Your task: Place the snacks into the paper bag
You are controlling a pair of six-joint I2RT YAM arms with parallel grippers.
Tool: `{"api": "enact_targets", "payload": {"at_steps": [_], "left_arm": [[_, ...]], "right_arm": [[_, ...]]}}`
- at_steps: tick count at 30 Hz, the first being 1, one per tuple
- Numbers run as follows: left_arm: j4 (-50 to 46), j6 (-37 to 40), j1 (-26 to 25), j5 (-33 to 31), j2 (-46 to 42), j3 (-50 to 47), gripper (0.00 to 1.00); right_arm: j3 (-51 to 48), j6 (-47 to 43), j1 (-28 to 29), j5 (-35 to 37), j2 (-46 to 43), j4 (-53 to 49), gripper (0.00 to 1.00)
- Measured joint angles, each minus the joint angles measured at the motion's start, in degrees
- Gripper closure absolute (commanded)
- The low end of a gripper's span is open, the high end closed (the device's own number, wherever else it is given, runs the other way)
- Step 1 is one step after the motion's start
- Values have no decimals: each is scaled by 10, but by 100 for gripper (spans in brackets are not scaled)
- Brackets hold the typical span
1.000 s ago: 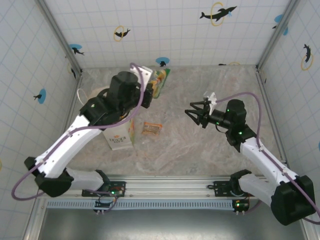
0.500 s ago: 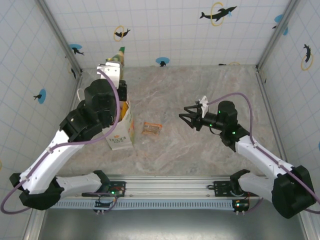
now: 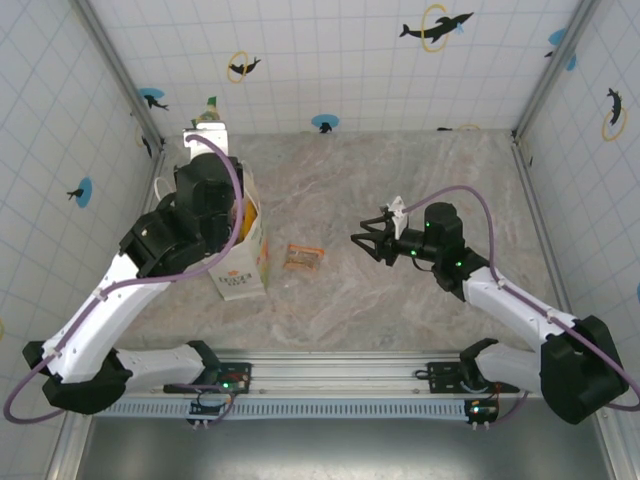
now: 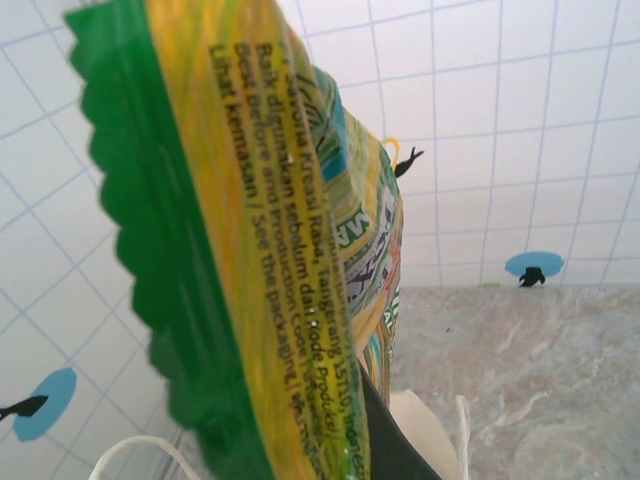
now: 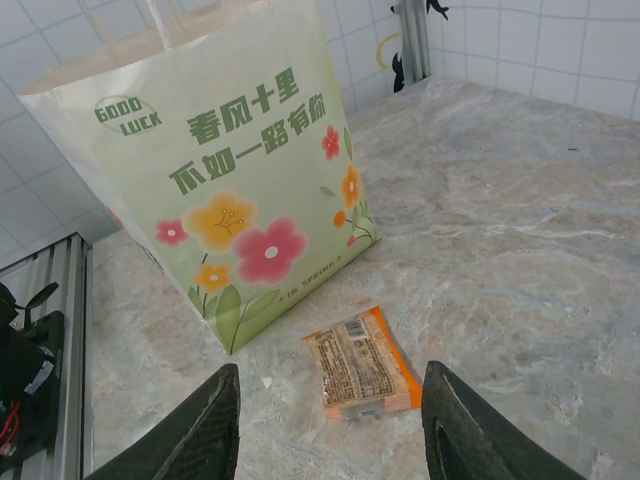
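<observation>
While the left gripper (image 3: 208, 128) keeps its jaws clamped on the green-yellow snack bag (image 4: 270, 250), that pack sticks out past the fingertips, long axis in line with them, its serrated green edge to one side. It hangs near the table's (image 3: 420, 170) far-left corner, over the handles of the paper bag (image 3: 243, 268). The right gripper (image 3: 363, 243) hovers half open and empty. An orange packet (image 5: 362, 364) lies flat ahead of it, between the jaw lines, near the bag's printed face, with its long axis roughly along the near edge.

White arms (image 3: 110, 290), black joints (image 3: 205, 185) (purple cables (image 3: 470, 190))
</observation>
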Motion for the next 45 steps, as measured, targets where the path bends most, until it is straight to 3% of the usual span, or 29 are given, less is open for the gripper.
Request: {"api": "enact_targets", "payload": {"at_steps": [11,16,32,45], "left_arm": [[-259,-232,0,92,39,71,100],[-324,-289,0,116,61,71,100],[-356,-341,78,129,45,11,100],[-358,-343,108,134,52,5,90]], "right_arm": [[0,-7,7,0,8,0,50],[0,-10,10,-1,10,-1,51],[0,-16,18,-1,10,-6,51],[0,-20,18,12,10,-14,51]]}}
